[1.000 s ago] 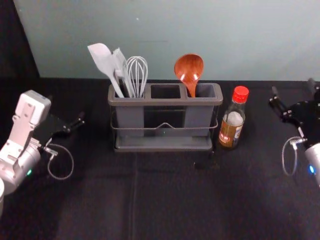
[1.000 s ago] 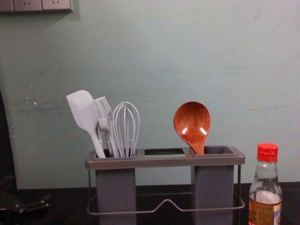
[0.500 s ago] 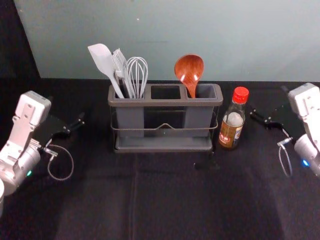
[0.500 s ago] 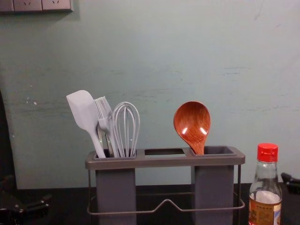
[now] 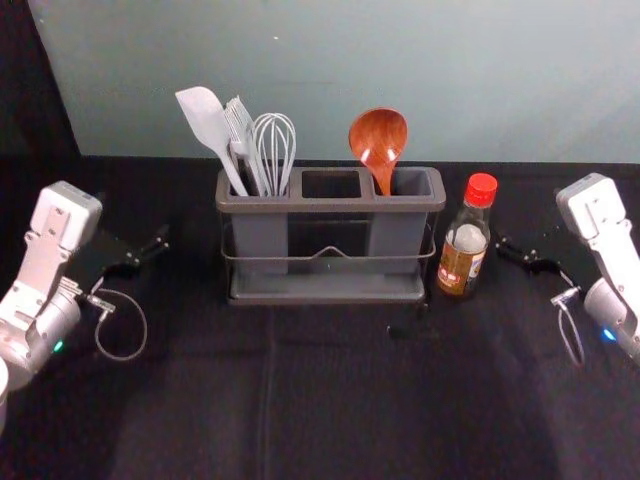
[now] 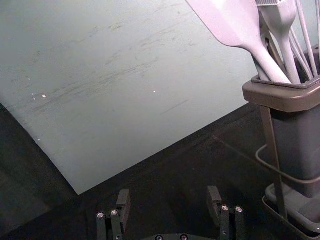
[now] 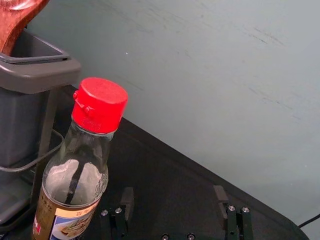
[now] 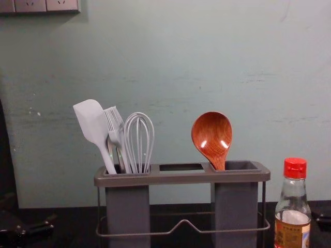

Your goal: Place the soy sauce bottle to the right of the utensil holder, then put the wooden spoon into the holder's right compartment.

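The soy sauce bottle (image 5: pixel 465 235) with its red cap stands upright just right of the grey utensil holder (image 5: pixel 330 296). The wooden spoon (image 5: pixel 378 140) sits bowl up in the holder's right compartment. To the bottle's right is my right gripper (image 5: pixel 530 222), touching nothing; left of the holder is my left gripper (image 5: pixel 135 220). In the right wrist view my right gripper (image 7: pixel 174 195) is open beside the bottle (image 7: pixel 75 175). Open too, with nothing between its fingers, is my left gripper (image 6: pixel 168 196) in the left wrist view.
A white spatula (image 5: pixel 207 120), a brush (image 5: pixel 240 130) and a whisk (image 5: pixel 274 145) stand in the holder's left compartment. A pale wall (image 5: pixel 300 60) rises behind the black table (image 5: pixel 330 400). In the chest view, sockets (image 8: pixel 31 5) are on the wall, upper left.
My right gripper has come in from the right, closer to the bottle, slowing over the last half second. The left arm, bottle, spoon and holder have not moved.
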Controlling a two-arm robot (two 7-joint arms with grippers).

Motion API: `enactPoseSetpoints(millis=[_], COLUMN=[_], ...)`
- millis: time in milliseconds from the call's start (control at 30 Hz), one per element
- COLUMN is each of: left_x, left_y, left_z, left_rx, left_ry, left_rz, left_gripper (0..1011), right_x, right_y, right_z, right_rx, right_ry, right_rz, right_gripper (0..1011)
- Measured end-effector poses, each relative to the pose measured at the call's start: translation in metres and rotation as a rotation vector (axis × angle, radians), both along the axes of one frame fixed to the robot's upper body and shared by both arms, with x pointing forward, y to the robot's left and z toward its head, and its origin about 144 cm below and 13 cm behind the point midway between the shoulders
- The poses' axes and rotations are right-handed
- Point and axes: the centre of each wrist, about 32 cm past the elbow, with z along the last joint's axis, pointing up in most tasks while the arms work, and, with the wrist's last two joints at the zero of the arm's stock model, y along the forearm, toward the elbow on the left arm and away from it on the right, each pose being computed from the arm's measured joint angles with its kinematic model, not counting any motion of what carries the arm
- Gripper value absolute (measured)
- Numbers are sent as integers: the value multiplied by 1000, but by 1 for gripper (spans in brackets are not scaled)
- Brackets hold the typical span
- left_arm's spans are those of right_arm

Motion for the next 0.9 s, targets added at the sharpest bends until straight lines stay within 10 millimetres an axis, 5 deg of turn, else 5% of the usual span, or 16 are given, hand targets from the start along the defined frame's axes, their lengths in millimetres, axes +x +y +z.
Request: enactPoseSetpoints(millis=[900], left_x=[0], left_y=[0], left_z=[0], left_rx=[0], left_ry=[0], left_rz=[0], left_gripper=[1005], right_x=[1], right_y=[-1], right_z=[1], right_rx=[0], right_ry=[-3], right_rz=[-1], right_gripper=[1003])
